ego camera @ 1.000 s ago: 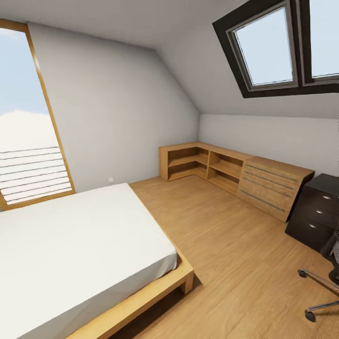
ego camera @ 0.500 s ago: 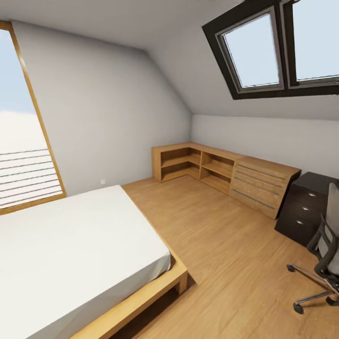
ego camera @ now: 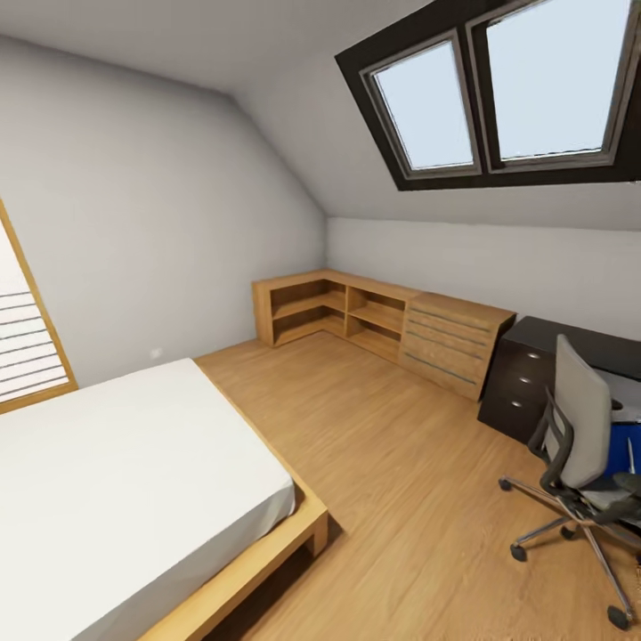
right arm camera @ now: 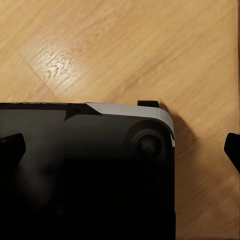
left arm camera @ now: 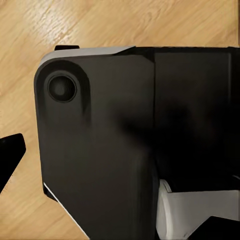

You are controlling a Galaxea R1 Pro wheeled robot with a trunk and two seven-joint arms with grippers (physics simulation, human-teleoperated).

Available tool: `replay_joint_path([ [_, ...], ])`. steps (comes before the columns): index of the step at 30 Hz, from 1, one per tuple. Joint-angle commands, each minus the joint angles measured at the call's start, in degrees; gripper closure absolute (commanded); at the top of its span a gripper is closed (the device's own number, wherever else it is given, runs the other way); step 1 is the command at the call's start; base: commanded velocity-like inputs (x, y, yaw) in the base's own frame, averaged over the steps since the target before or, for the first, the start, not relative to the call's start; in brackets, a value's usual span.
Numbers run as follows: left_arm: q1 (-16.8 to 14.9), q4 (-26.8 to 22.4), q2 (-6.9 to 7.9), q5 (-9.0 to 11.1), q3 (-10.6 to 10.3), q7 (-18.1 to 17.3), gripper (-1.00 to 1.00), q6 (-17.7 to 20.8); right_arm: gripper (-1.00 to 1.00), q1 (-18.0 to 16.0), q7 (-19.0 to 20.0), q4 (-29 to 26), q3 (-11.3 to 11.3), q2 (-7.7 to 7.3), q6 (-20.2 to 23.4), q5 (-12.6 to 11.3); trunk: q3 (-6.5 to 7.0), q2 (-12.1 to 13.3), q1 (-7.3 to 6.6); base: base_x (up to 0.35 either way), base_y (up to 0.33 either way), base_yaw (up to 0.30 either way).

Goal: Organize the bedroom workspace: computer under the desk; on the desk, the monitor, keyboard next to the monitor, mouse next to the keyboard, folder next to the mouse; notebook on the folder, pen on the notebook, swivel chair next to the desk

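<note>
Head view: blue folder point(ego camera: 619, 450) on grey swivel chair point(ego camera: 577, 438)

A black robot body part point(right arm camera: 85, 170) with a pale grey edge hangs over the light wood floor point(right arm camera: 125, 45). Two dark tips, probably the right gripper's fingers point(right arm camera: 11, 149), stand wide apart.
</note>
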Motion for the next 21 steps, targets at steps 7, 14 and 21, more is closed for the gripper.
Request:
replay_joint_path([
  [7, 0.0, 0.0, -0.04, 0.0, 0.0, 0.0, -1.0, -0.2, -1.0, -0.1, 0.0, 0.1, 0.0, 0.01, -0.2, 0.0, 1.17, 2.8, -1.54, 0.0, 0.0, -0.268],
  [14, 0.0, 0.0, -0.05, 0.0, 0.0, 0.0, -1.0, -0.2, -1.0, -0.1, 0.0, 0.1, 0.0, 0.01, -0.2, 0.0, 2.3, 5.6, -3.07, 0.0, 0.0, -0.268],
  [21, 0.0, -0.1, -0.05, 0.0, 0.0, 0.0, -1.0, -0.3, -1.0, -0.1, -0.1, 0.0, 0.0, 0.01, -0.3, 0.0, 3.39, 8.4, -4.61, 0.0, 0.0, -0.268],
])
